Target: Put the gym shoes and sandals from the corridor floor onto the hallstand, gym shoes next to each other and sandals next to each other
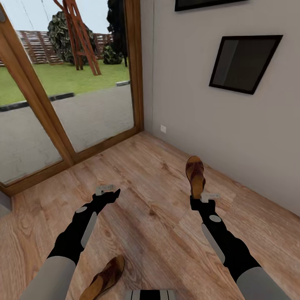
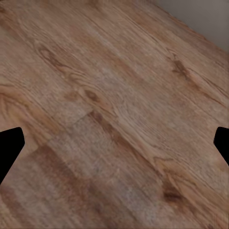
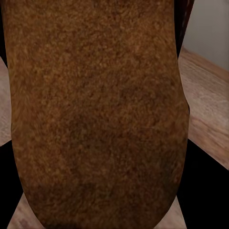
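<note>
Light brown wood-plank corridor floor (image 1: pixel 158 233) with visible grain fills the lower half of the head view. Plain grey-white wall (image 1: pixel 216 125) on the right, with a small white outlet plate (image 1: pixel 163 128) low down near the corner. Big wood-framed glass door (image 1: pixel 62 104) at left, grass and paving outside. Black-framed picture (image 1: pixel 245 62) tilted on the wall, another frame edge (image 1: pixel 208 4) above it.

Right gripper (image 1: pixel 200 199) is clenched on the heel end of a dark brown leather sandal with woven straps and tan insole (image 1: pixel 195 174), toe pointing away toward the wall; sandal held above the floor. In the right wrist view the brown sandal surface (image 3: pixel 95 109) sits close up between the black fingers (image 3: pixel 202 191).

Second dark brown sandal (image 1: pixel 104 278) lies on the floor near the bottom edge, just beside the left forearm, well apart from the first.

Left gripper (image 1: pixel 109 193) hovers over bare floor, jaws released and holding nothing; its black fingertips (image 2: pixel 9 148) are spread wide over the planks (image 2: pixel 114 114).
</note>
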